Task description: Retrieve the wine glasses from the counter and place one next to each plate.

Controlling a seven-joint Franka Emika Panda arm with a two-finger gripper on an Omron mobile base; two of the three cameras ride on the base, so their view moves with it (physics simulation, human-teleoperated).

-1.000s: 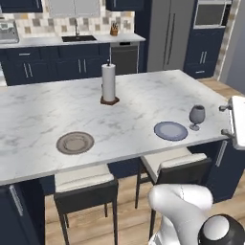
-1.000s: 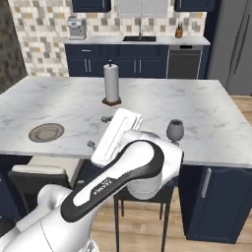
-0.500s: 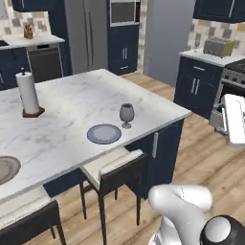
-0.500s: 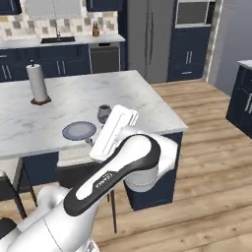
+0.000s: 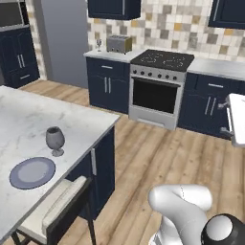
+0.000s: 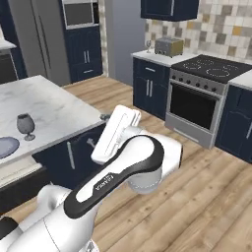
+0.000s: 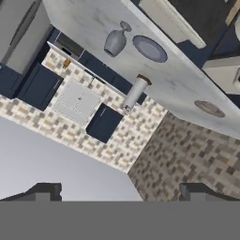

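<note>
Item: wine glass (image 5: 55, 140), upright on the island (image 5: 28, 119), just beside the bluish plate (image 5: 32, 172). I read this one as delivered; its place next to the plate fits the task.

Item: second wine glass (image 5: 99, 44), upright on the short counter (image 5: 103, 53) left of the toaster (image 5: 119, 44), not yet fetched. It is small at this range; I judge it the next pickup.

Item: brownish plate (image 7: 209, 108), farther along the island past the paper-towel roll (image 7: 135, 93), no glass beside it.

Item: gripper (image 7: 119, 191), claw wide, holding nothing. I see the hand (image 6: 115, 134) folded back above the arm's elbow, looking back at the island, well apart from both glasses — a carrying pose for driving, I judge.
</note>
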